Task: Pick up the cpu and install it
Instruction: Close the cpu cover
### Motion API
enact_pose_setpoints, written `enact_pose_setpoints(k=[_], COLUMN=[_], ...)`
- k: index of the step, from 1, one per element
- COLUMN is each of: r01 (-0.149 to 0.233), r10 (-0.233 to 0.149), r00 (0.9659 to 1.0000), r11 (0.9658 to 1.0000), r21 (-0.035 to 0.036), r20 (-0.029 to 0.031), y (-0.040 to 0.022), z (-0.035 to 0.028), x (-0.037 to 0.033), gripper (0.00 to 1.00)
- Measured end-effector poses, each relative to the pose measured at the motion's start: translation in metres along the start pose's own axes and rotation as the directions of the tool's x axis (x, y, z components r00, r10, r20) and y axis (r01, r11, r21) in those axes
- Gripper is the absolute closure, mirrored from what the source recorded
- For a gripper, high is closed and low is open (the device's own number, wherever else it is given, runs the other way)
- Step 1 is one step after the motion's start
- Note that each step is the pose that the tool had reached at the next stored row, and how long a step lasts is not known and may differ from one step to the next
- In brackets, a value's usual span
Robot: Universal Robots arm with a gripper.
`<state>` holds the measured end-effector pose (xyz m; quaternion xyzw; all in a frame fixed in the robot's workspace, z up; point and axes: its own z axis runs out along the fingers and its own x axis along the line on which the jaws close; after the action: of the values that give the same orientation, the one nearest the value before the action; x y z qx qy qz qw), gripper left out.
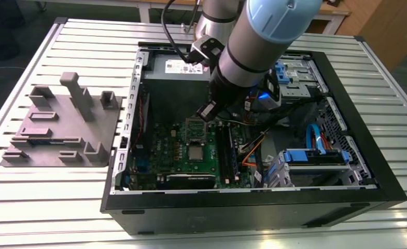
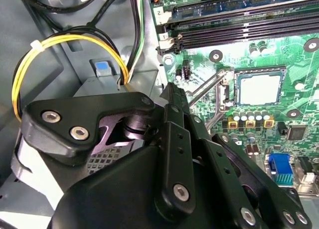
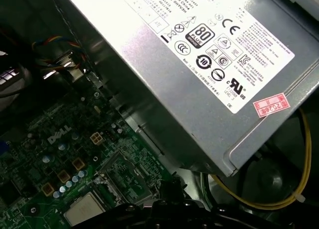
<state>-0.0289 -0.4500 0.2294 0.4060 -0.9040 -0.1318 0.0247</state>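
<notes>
Slatted bench, open case (image 1: 369,197): my gripper (image 1: 205,111), shut and empty, hovers above the board (image 1: 168,150), the cpu (image 1: 196,152) apparently seated; I judge installation nearly complete.

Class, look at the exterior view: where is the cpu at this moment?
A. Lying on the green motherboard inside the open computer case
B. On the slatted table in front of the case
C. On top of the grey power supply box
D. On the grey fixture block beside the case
A: the cpu, a small silver-grey square, lies flat on the green motherboard inside the open computer case, below the robot arm.
</notes>
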Motion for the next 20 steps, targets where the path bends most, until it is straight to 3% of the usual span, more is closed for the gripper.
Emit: enact_pose_setpoints(k=[14, 20], r01=[0.022, 0.044], r10=[-0.022, -0.044], r00=[0.9997, 0.999], r11=[0.9998, 0.999], r21=[-0.0017, -0.0031], r20=[-0.0056, -0.0115], y=[0.0012, 0.0016], z=[-0.0044, -0.0054], x=[-0.0003, -0.0002], gripper=[0.9, 0.9])
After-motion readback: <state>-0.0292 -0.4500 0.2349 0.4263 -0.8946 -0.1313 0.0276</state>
